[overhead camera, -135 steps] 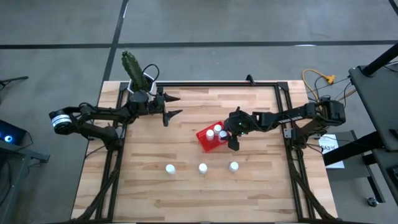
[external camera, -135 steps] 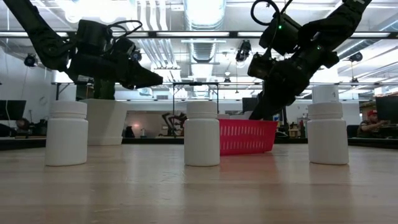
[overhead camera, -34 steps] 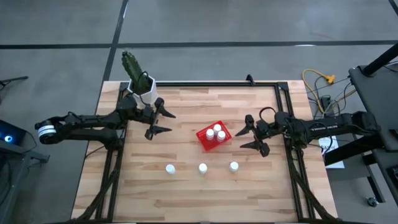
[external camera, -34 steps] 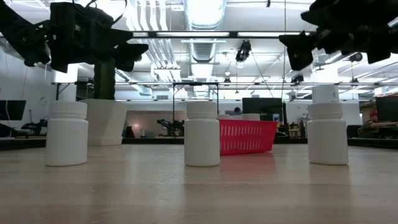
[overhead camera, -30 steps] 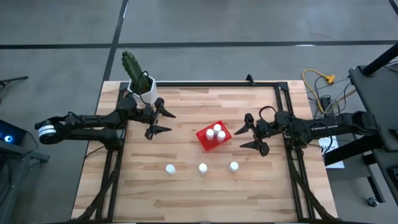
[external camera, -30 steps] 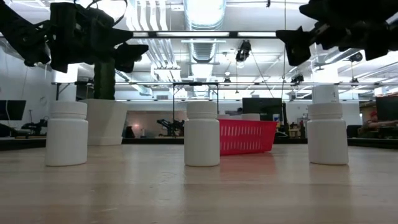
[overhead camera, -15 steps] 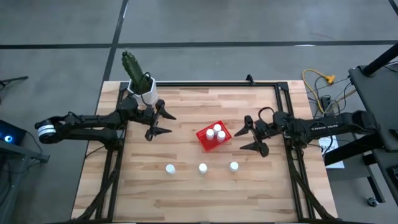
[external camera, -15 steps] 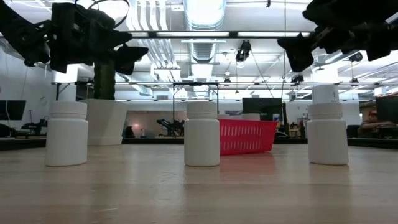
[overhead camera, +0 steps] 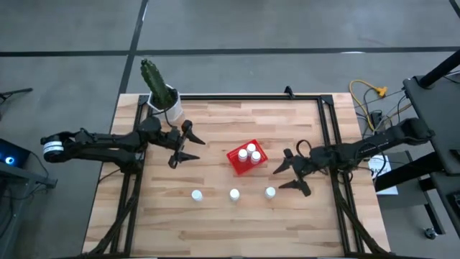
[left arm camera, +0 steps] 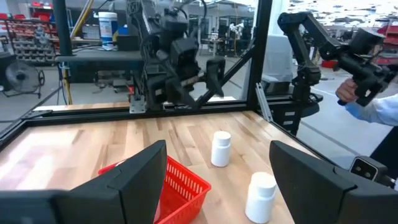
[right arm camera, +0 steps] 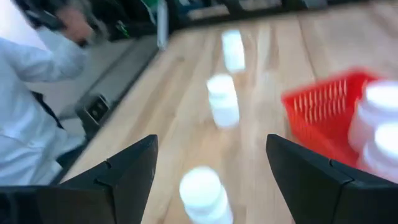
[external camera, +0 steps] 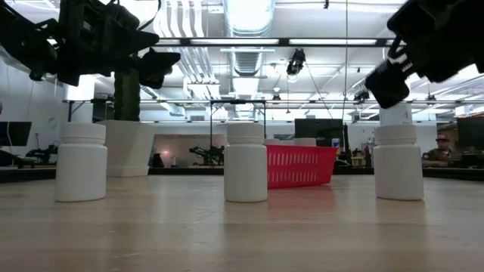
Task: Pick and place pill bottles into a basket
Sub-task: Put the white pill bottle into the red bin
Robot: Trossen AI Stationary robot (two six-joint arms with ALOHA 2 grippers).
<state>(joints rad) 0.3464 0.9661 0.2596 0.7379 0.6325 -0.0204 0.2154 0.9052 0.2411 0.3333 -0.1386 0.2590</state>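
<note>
1. Three pill bottles [overhead camera: 234,193] stand in a row on the wooden counter [overhead camera: 215,230], nearest the front edge.
2. Behind them the red basket [overhead camera: 235,162] holds three more bottles [overhead camera: 249,153].
3. Right gripper [overhead camera: 292,175], jaws apart and empty, hangs just beside the row's right end; left gripper [overhead camera: 188,147], jaws apart too, hangs left of the basket.
4. A potted cactus [overhead camera: 159,88] stands at the far-left corner.
5. Only the wrist views show a person's sleeve [right arm camera: 31,68].
</note>
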